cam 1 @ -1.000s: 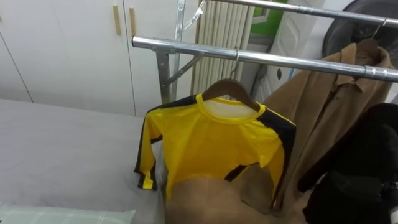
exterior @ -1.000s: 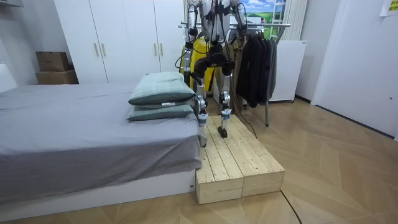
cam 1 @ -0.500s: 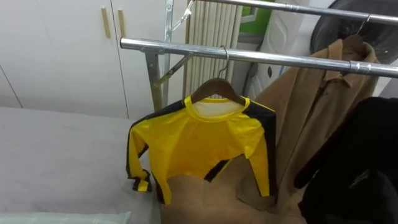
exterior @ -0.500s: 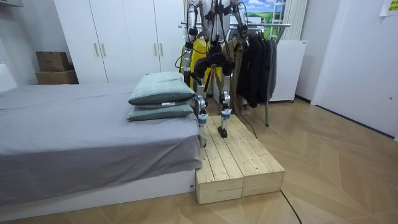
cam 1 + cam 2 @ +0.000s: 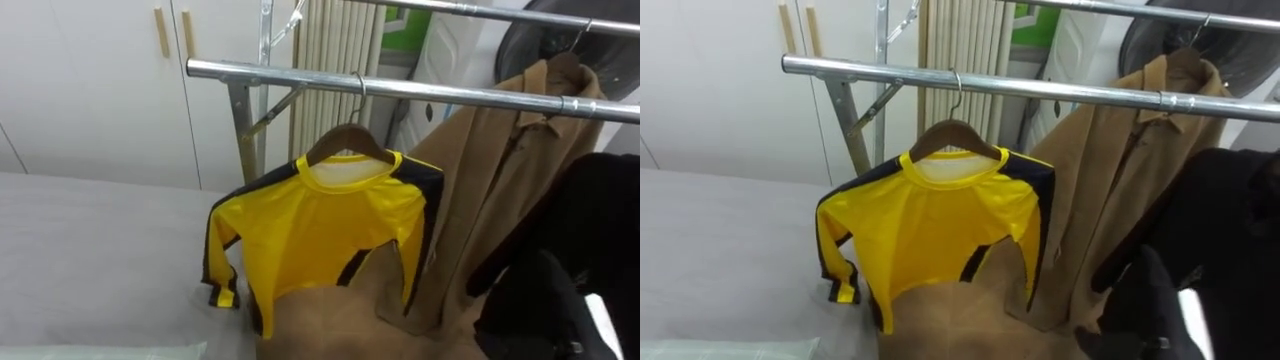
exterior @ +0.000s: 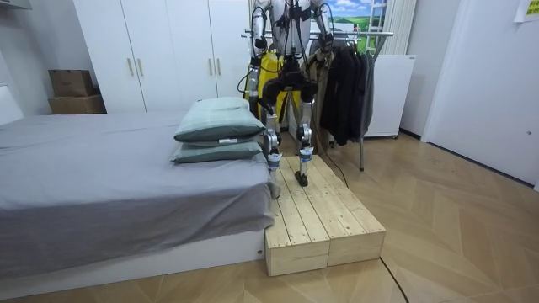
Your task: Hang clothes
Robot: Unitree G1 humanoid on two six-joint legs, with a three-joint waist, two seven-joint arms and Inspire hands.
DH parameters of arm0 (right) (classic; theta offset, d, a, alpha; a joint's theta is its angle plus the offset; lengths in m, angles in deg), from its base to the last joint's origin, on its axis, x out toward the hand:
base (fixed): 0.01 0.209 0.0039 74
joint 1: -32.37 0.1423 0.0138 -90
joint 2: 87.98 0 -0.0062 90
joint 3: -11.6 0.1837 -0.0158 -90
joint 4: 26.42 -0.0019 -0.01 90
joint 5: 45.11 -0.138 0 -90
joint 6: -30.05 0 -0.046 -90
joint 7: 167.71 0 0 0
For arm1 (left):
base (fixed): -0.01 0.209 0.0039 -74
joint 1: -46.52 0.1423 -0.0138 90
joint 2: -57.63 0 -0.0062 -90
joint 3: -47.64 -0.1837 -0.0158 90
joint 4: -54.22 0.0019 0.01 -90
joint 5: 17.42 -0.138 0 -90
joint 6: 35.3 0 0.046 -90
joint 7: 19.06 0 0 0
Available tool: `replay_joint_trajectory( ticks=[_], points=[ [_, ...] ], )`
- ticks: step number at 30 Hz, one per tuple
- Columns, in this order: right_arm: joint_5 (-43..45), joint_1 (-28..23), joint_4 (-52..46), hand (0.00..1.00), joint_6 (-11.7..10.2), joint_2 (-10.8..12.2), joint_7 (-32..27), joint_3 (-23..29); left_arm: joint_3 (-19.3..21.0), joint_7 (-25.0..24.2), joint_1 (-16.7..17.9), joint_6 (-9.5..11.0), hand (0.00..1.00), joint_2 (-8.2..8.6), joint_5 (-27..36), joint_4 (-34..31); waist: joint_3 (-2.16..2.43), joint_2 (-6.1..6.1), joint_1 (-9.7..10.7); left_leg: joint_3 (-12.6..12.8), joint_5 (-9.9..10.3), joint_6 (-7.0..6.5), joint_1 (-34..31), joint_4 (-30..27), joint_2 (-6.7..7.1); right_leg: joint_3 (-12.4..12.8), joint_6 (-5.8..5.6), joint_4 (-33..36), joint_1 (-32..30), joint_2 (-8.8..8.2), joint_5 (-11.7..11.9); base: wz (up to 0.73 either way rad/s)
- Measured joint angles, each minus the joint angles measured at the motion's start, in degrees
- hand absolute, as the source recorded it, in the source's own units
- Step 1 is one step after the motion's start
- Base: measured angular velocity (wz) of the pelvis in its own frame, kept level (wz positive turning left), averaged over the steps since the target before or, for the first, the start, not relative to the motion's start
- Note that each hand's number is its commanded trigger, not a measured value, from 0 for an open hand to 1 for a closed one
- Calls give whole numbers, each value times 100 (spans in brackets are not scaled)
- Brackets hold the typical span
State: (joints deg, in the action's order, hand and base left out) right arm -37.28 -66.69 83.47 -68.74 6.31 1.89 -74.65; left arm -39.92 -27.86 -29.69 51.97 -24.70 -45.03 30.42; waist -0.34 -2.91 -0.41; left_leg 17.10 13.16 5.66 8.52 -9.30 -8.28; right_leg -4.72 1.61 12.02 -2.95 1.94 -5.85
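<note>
Grey bed [image 5: 90, 240] fills the left of the eye views, with a pale green pillow [image 5: 100, 350] edge at the bottom left. White wardrobe [image 5: 80, 80] with wooden handles stands behind the bed.

Chrome rail [image 5: 450, 93] runs level across the upper part of the view, from an upright post on the left out past the right edge. A second rail [image 5: 480, 12] sits higher and further back.

Wooden hanger [image 5: 345, 140]: hook over the front rail, near its left end. Yellow shirt [image 5: 320, 230] with black-trimmed sleeves is on the hanger, front facing the camera. It hangs free of the bed, its left sleeve drooping just beside the bed edge.

Tan coat [image 5: 500, 180] hangs on the second rail, right of the shirt and just beside its sleeve. A black garment [image 5: 600, 210] hangs at the far right, partly in front of the coat.

Right hand [image 5: 1160, 300] shows low at the right, in front of the black garment, well apart from the shirt and holding none of it. Its fingers are spread, dark against dark.

Room view: robot stands upright on a wooden platform [image 6: 324, 219] at the bed's side, facing the rack.
</note>
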Motion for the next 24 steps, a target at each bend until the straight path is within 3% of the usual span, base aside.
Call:
replay_joint_trajectory(
  ticks=[7, 24],
  points=[
    [-185, -308, 649, 0, 11, 113, 354, -259, -8, 101, 17, 2, 0, 110, 2, -11, 47, 130, 38, -15, 1, -3, -37, -13, 4, -35, -12, -15, 13, -21, 29, 0],
    [-1082, -303, 3012, 0, 10, 576, 1560, -549, -54, 317, -1, 21, 0, 207, 103, 84, 16, 197, 30, -76, 9, -18, -17, -31, 25, -25, -35, -23, 54, -48, -15, 1]
  ],
)
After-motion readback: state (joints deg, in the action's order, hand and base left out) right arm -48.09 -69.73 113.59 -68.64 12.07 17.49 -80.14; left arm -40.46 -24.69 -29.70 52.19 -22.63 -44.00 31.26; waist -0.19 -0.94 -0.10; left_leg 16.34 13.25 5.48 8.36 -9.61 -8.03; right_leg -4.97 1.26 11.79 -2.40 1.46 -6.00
